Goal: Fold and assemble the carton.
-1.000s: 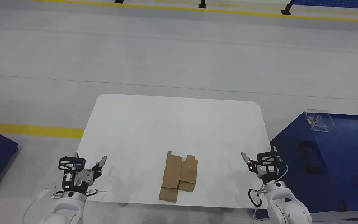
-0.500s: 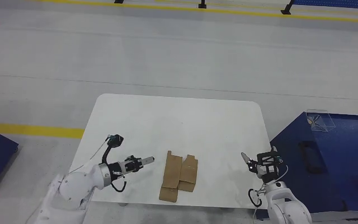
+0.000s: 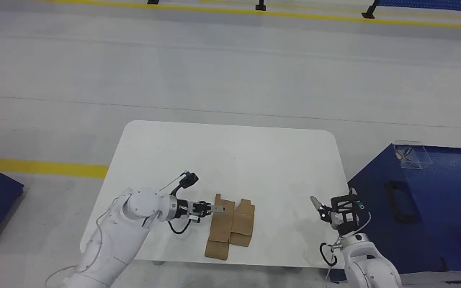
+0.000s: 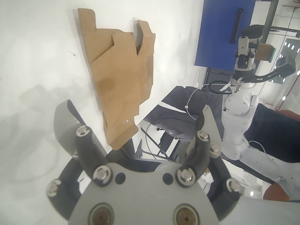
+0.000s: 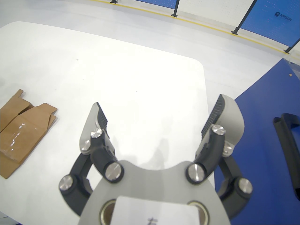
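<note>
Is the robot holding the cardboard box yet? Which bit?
No, nothing is held. The left gripper is open beside the flat carton, and the right gripper is open, empty.

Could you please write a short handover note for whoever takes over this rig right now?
Left gripper: open, beside the carton, not holding it.
Right gripper: open, at the right edge of the table, apart from the carton.
Carton: lying flat near the table's front edge.
Done: nothing folded yet.
To do: grasp it, open it up, fold the flaps.

Top camera looks down; both wrist cameras (nearer, lower) share the carton (image 4: pixel 121 83).
</note>
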